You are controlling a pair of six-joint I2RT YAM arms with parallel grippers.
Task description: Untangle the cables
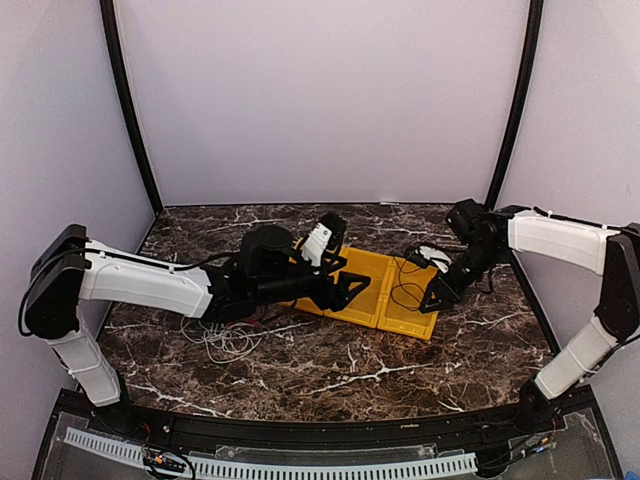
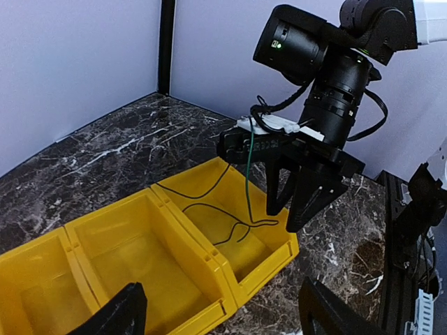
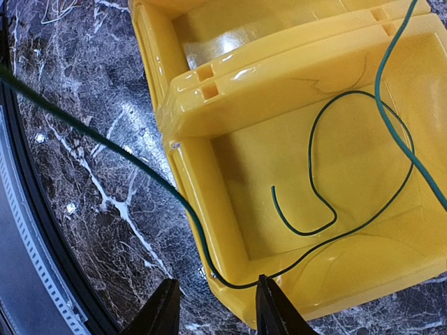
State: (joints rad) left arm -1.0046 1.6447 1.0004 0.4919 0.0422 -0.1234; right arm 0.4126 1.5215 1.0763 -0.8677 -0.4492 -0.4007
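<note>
A: Item one, the cables. Where do we log them?

B: The dark cable (image 3: 311,157), greenish in our wrist views, lies in the end compartment of the yellow bins (image 3: 230,77) on the right arm's side. One end curls on the floor there. One strand climbs over the bin wall beside the right tool (image 3: 218,280) and runs out above the desk (image 1: 330,370). From the left wrist we see a strand rising upright from that compartment to the right tool's body. The white cable (image 1: 225,342) is a loose heap on the desk under the left arm. A trace of the red cable (image 1: 262,319) shows just beside it, mostly hidden by that arm.

A: Item two, the tools?

B: The left tool (image 2: 222,293) hangs over the bins with its fingers spread wide and nothing between them. The right tool's fingers stand parted above the end compartment. We see no cable pinched between them.

A: Markings?

B: We make out only a small green light (image 2: 281,43) on the right arm's black housing.

A: Obstructions?

B: In the top view the left arm covers the left part of the bins.
</note>
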